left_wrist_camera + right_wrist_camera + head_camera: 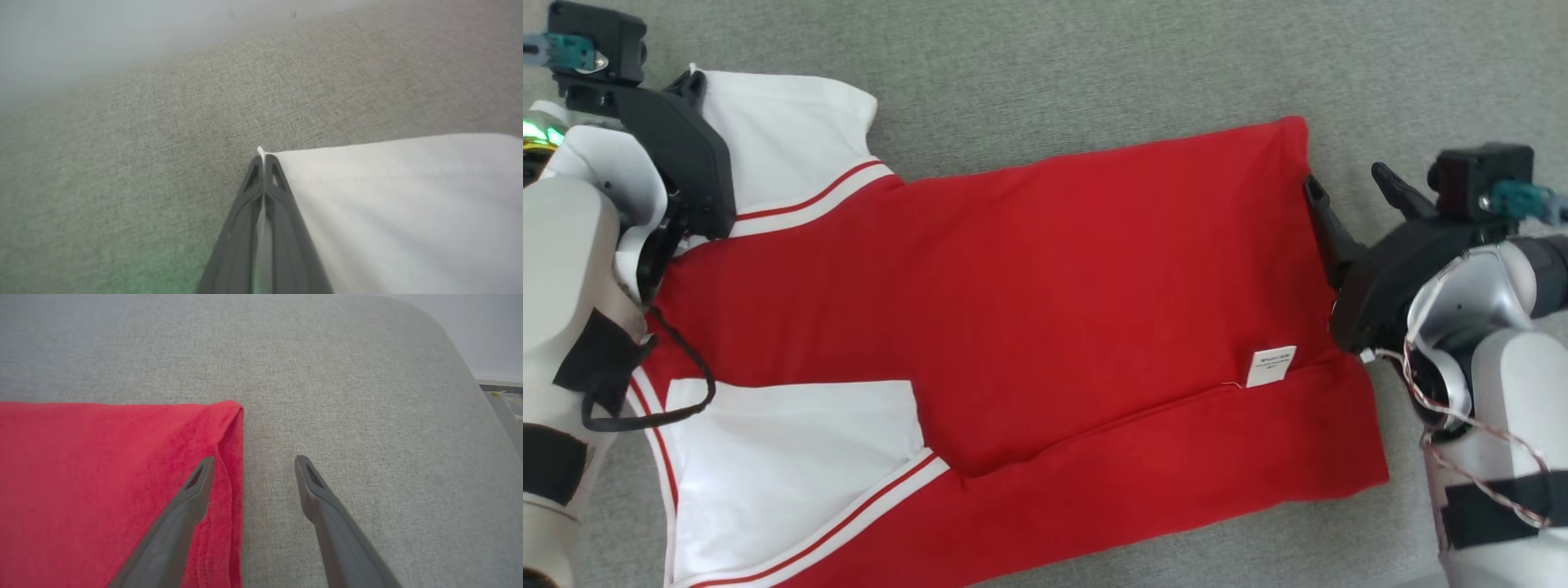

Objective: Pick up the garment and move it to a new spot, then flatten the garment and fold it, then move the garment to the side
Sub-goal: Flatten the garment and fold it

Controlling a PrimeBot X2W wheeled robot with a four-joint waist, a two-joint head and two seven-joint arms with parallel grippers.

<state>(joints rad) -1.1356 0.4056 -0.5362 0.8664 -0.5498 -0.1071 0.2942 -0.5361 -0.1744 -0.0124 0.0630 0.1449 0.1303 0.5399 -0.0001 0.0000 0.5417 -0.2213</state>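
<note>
While low, left hand (263,158) tight on garment (1054,286), right hand (254,460) wide.

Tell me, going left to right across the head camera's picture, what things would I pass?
Left gripper, shut on the sleeve's corner → white sleeve → red body of the garment → white label → right gripper, open at the garment's red edge.

The right gripper (254,458) is spread wide, one finger over the folded edge of the red garment (102,477), the other over the grey cushion (367,416).
</note>
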